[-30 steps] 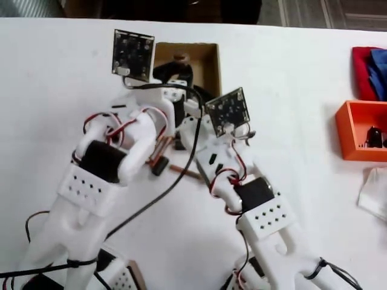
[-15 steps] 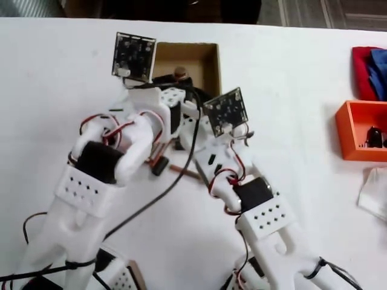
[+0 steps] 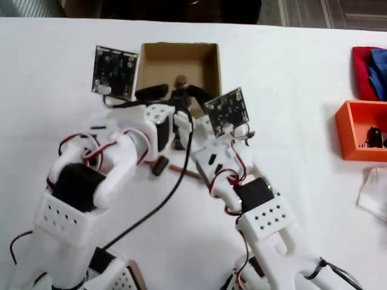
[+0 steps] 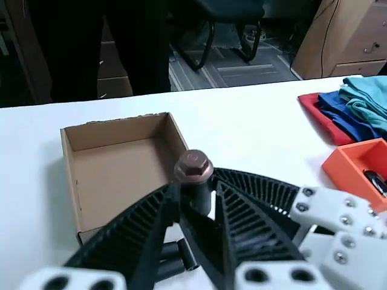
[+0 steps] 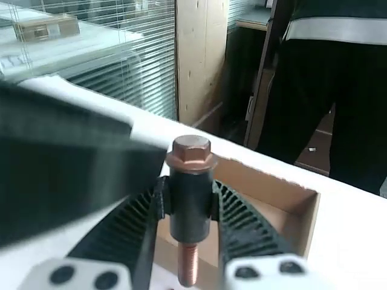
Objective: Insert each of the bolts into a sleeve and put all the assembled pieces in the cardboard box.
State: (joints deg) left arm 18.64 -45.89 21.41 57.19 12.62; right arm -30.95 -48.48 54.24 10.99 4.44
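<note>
Right wrist view: sleeve (image 5: 190,208) hides part of bolt (image 5: 190,154).

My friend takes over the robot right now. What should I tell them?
The right tool is shut on a sleeve with its bolt pushed in, held up near the cardboard box.
The left tool sits close beside that piece.
Done: one bolt sleeved.
Left: drop it in the box, then join the loose bolt and loose sleeve lying on the table between the arms and box them too.
</note>
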